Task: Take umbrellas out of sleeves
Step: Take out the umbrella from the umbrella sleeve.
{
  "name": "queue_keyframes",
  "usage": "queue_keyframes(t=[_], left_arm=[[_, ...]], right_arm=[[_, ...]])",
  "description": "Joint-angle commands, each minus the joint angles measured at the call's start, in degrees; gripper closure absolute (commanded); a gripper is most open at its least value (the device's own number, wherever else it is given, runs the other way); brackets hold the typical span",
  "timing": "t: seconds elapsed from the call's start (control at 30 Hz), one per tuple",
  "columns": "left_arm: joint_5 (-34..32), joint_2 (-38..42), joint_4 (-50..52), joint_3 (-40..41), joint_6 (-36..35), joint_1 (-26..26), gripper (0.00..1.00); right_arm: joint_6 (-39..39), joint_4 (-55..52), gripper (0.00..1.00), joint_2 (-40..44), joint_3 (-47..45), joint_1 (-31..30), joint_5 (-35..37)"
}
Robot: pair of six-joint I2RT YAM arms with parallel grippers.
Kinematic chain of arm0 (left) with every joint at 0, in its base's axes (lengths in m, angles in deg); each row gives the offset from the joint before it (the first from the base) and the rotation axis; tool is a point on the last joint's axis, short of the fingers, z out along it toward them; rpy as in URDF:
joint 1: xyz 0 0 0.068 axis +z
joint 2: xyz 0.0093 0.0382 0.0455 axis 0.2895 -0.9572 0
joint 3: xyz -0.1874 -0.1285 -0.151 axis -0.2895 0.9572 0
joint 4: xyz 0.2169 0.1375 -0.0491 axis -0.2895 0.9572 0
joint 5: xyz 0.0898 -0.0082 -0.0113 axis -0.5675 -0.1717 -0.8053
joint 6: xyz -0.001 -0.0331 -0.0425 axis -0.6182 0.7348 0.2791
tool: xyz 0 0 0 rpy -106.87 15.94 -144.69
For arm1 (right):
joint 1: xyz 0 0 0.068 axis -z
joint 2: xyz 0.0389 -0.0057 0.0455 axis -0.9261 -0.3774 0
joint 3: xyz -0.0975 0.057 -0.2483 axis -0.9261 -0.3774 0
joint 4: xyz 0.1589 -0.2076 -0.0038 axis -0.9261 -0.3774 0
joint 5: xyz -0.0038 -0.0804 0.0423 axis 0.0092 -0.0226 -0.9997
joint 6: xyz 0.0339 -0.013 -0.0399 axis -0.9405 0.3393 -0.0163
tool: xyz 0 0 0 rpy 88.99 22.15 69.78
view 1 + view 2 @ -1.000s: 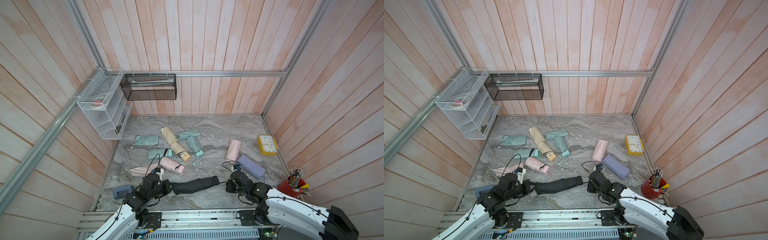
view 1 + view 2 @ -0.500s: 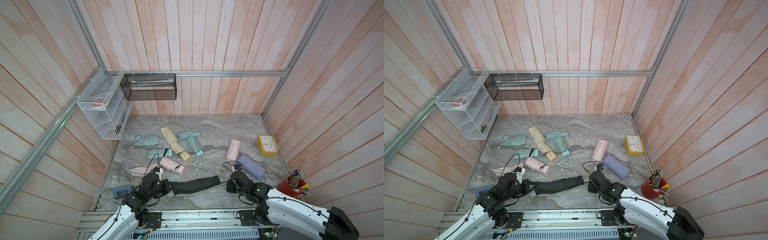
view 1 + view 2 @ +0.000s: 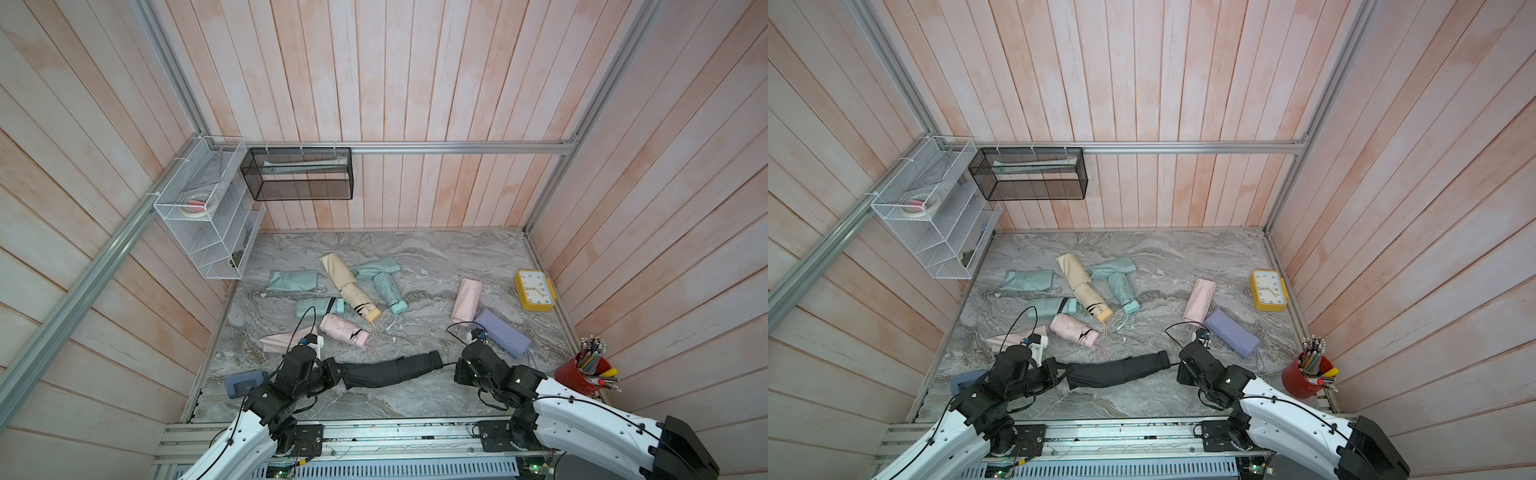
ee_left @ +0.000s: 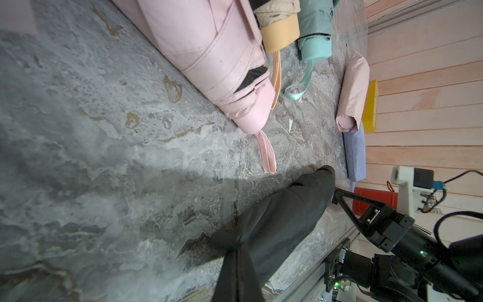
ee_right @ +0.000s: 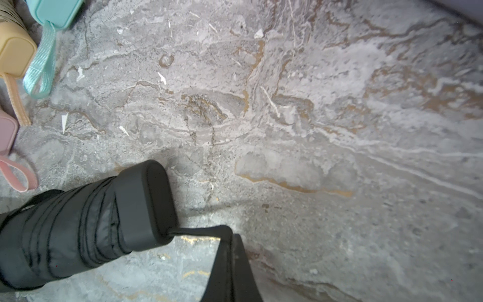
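Step in hand: you are, as I judge it, drawing the black umbrella (image 3: 424,360) out of the black sleeve (image 3: 374,376). Its handle end is showing bare, and the rest is sitting inside.
Where it is lying: flat on the marble table (image 3: 415,257), well apart from the yellow clock (image 3: 535,290), on the robot's side of it.
Left gripper (image 3: 337,371): pressed together, pinching the sleeve's closed end, the end farther from the clock.
Right gripper (image 3: 456,365): pressed together, pinching the wrist cord (image 5: 198,230) at the end nearer the clock.
Next move: it is calling for a straight pull apart along the umbrella's length, with both pinches firm. The cord is thin and the sleeve is limp, so either could slip.
Right wrist view: it is showing you the pleated fabric, the stubby handle and the cord running taut into the jaws. In both top views the cord is only a thin line.
Left wrist view: it is showing the sleeve gathering into a fold. Its own fingers are in frame, at the bottom.
Top views: they are showing the lavender sleeve (image 3: 500,332) and pink sleeve (image 3: 467,299) near the clock, both looking full.
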Motion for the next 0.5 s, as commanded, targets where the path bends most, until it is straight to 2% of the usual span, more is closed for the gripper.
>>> queue_keyframes(t=[0.0,0.47], left_arm=[[-0.83,0.74,0.93,-2.00,-1.16,0.42,1.00],[-1.07,1.91,1.08,-1.61,-0.69,0.53,1.00]], right_arm=[[-1.33,-2.62,1.00,1.04,-0.03,0.42,2.77],[-3.84,-5.59,1.00,4.96,-0.17,0.60,5.56]])
